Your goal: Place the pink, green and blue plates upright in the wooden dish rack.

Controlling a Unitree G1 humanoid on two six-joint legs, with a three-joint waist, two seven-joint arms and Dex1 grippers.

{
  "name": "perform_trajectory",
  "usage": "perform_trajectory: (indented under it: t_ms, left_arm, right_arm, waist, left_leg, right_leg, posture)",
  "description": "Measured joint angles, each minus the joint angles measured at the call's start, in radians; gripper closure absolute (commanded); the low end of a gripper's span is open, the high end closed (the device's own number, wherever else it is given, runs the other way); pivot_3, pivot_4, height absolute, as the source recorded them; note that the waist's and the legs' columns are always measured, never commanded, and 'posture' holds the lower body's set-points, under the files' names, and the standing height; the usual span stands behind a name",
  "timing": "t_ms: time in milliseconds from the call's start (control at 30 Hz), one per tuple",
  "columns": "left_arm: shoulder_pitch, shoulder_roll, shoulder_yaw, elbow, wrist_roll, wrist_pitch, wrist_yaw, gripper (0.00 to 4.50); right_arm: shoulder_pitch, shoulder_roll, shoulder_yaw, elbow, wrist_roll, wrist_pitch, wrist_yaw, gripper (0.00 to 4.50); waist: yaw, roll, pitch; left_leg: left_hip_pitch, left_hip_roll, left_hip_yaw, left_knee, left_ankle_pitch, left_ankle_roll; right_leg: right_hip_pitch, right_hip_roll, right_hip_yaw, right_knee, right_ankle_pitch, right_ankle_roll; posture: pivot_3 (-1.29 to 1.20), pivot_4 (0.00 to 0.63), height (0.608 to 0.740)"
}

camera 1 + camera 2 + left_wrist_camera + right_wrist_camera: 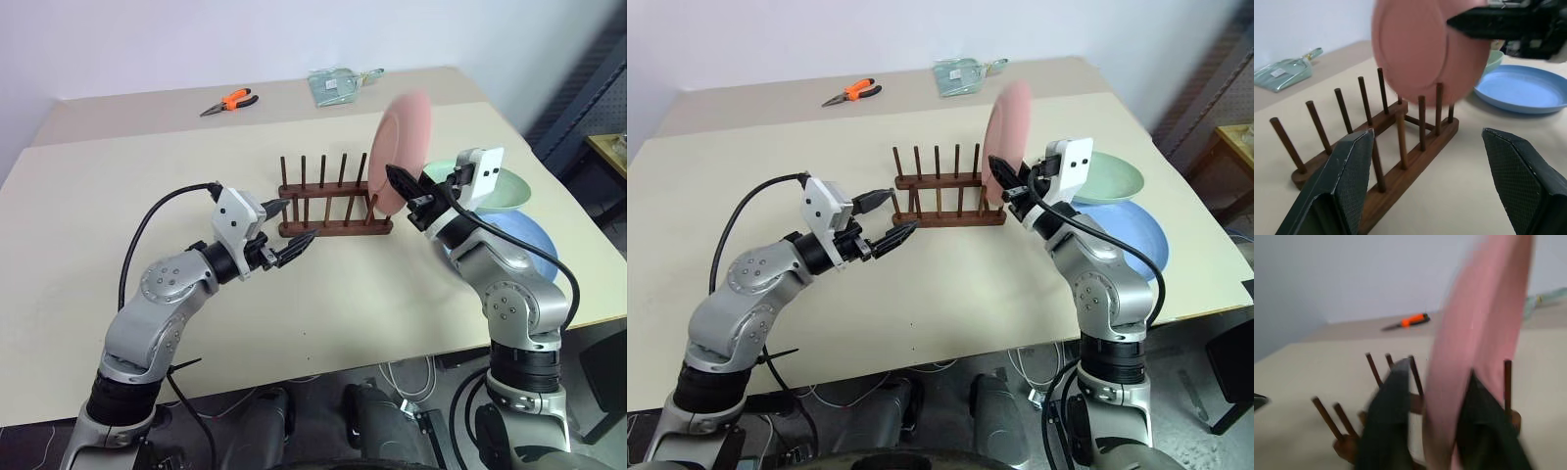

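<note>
right hand (404,199) straddles the pink plate (401,147) upright at the rack's (333,201) end slot, grip unclear; left hand (286,235) waits wide beside it; next, free this plate and fetch green (1109,179) or blue (1129,233).

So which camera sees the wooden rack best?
The left wrist view: the wooden dish rack sits close, pegs and both base bars plain. The eye views show it whole but far off; the right wrist view catches some pegs behind the pink plate.
</note>
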Motion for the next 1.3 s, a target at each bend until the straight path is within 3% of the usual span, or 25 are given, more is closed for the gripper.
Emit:
perform_trajectory:
  t_ms: [200,367,533,700,933,1033,1133,1167,1300]
  left_arm:
    - [0.013,0.0,-0.003,-0.006,0.0,0.011,-0.002,0.85]
    - [0.03,0.001,-0.003,-0.006,0.0,0.012,-0.004,0.85]
    - [0.031,0.0,-0.007,-0.005,0.002,0.011,-0.008,0.85]
    - [0.03,0.005,-0.031,-0.001,0.02,0.01,-0.019,0.85]
    - [0.028,0.003,-0.04,0.008,0.032,0.007,-0.028,0.85]
    - [0.03,0.002,-0.041,0.008,0.042,0.007,-0.026,0.85]
    - [0.036,0.001,-0.04,0.006,0.046,0.007,-0.02,0.85]
    - [0.04,0.0,-0.04,0.006,0.049,0.007,-0.018,0.85]
    - [0.048,-0.001,-0.04,0.005,0.057,0.007,-0.01,0.85]
  right_arm:
    - [-0.027,-0.078,0.006,0.007,-0.079,-0.12,0.045,1.92]
    - [-0.077,-0.156,-0.087,0.016,-0.041,-0.177,0.11,1.92]
    - [-0.05,-0.34,-0.151,0.157,-0.099,-0.224,0.173,1.92]
    - [0.083,-0.552,0.068,0.351,-0.451,-0.453,0.245,1.92]
    - [0.005,-0.61,0.264,0.606,-0.753,-0.694,0.226,1.92]
    - [-0.051,-0.605,0.305,0.717,-0.827,-0.756,0.186,2.74]
    - [-0.089,-0.604,0.337,0.793,-0.884,-0.805,0.153,4.21]
    - [-0.093,-0.603,0.345,0.807,-0.894,-0.814,0.145,4.4]
    - [-0.096,-0.602,0.353,0.83,-0.924,-0.846,0.126,4.4]
  waist:
    - [0.0,0.0,0.0]
    - [0.002,0.0,0.0]
    - [0.01,0.0,0.0]
    - [0.011,0.0,0.0]
    - [0.0,0.001,0.001]
    - [0.001,0.001,0.001]
    - [0.002,0.001,0.001]
    - [0.002,0.001,0.001]
    - [0.001,0.002,0.001]
  left_leg:
    - [0.0,0.0,0.0,0.0,0.0,0.0]
    - [0.0,0.0,0.0,0.001,0.0,0.0]
    - [0.0,0.0,0.0,0.002,0.0,0.001]
    - [0.001,0.0,0.003,0.002,0.0,0.001]
    - [0.001,0.0,0.002,0.002,0.0,0.001]
    - [0.001,0.0,0.002,0.002,0.0,0.001]
    - [0.001,0.0,0.002,0.002,0.0,0.001]
    - [0.001,0.0,0.002,0.002,0.0,0.001]
    - [0.001,0.0,0.002,0.002,0.0,0.001]
  right_leg:
    - [0.0,0.0,0.0,0.0,0.0,0.0]
    - [0.001,0.0,0.0,-0.001,0.0,0.0]
    - [0.003,-0.001,-0.001,-0.002,-0.001,-0.001]
    - [0.003,-0.001,0.0,-0.002,-0.002,-0.003]
    - [0.003,0.0,0.0,-0.002,-0.001,-0.002]
    - [0.003,0.0,0.0,-0.002,-0.001,-0.001]
    - [0.003,0.0,0.0,-0.002,0.0,-0.001]
    - [0.003,0.0,0.0,-0.002,0.0,0.0]
    - [0.003,0.0,0.0,-0.002,0.0,0.0]
  posture:
    - [0.0,0.15,0.74]
    - [0.0,0.15,0.74]
    - [0.0,0.15,0.74]
    - [0.0,0.15,0.74]
    - [0.0,0.15,0.74]
    - [0.0,0.15,0.74]
    - [0.0,0.15,0.74]
    - [0.0,0.15,0.74]
    - [0.0,0.15,0.74]
